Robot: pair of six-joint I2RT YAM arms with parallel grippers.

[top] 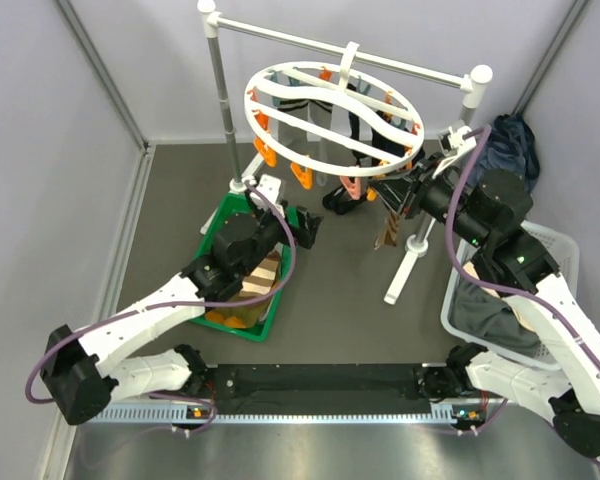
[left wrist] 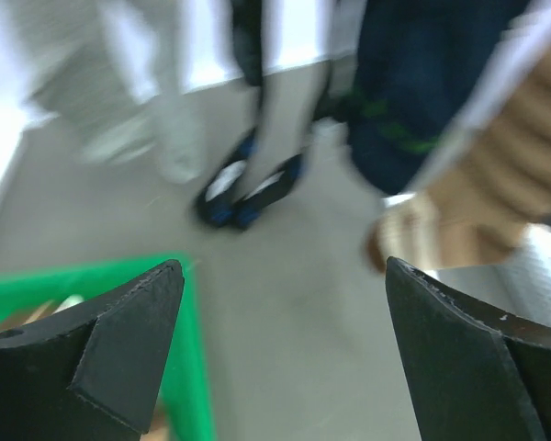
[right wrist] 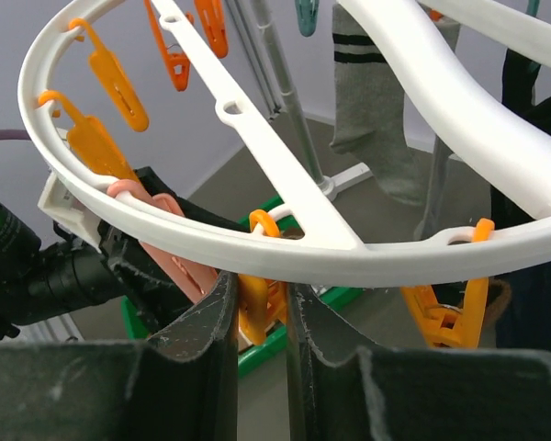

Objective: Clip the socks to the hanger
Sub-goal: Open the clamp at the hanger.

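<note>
The white ring hanger [top: 280, 72] hangs from the rail, with orange clips around it, and fills the right wrist view [right wrist: 285, 175]. My right gripper [top: 388, 190] [right wrist: 260, 283] is shut on an orange clip [right wrist: 262, 308] under the ring's near rim. My left gripper [top: 307, 228] [left wrist: 280, 276] is open and empty above the floor, beside the green bin. A grey sock [right wrist: 372, 110], a dark navy sock [left wrist: 413, 83] and a brown striped sock [top: 388, 228] [left wrist: 477, 193] hang from clips. Argyle and mustard socks [top: 263, 278] lie in the bin.
The green bin [top: 216, 218] [left wrist: 92, 280] stands on the floor at left centre. The white-and-grey rail stand [top: 216, 110] carries the hanger, with feet on the floor. A white lattice basket [top: 563, 240] holding dark cloth is at the right. A dark blue-grey bundle [top: 508, 150] sits behind it.
</note>
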